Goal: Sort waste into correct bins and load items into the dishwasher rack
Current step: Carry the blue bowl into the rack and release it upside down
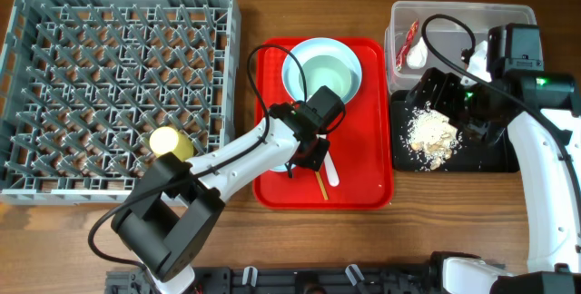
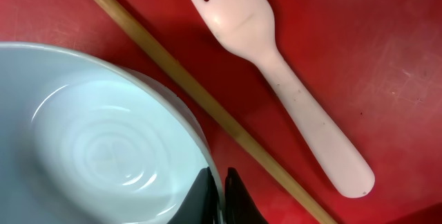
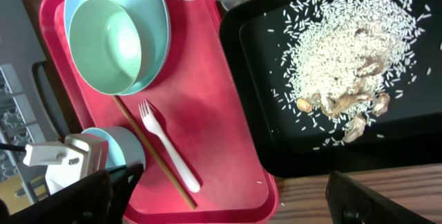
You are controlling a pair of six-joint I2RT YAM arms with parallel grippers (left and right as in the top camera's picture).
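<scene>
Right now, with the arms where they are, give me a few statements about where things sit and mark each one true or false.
1. The yellow cup sits in the grey rack. True.
2. The fork lies in the black tray. False: it lies on the red tray, beside a chopstick.
3. The rice crumbs are in the black tray. True.
4. The red wrapper is on the red tray. False: it is in the clear tub.
5. The right hand is shut on something. False: it is open and holds nothing.
</scene>
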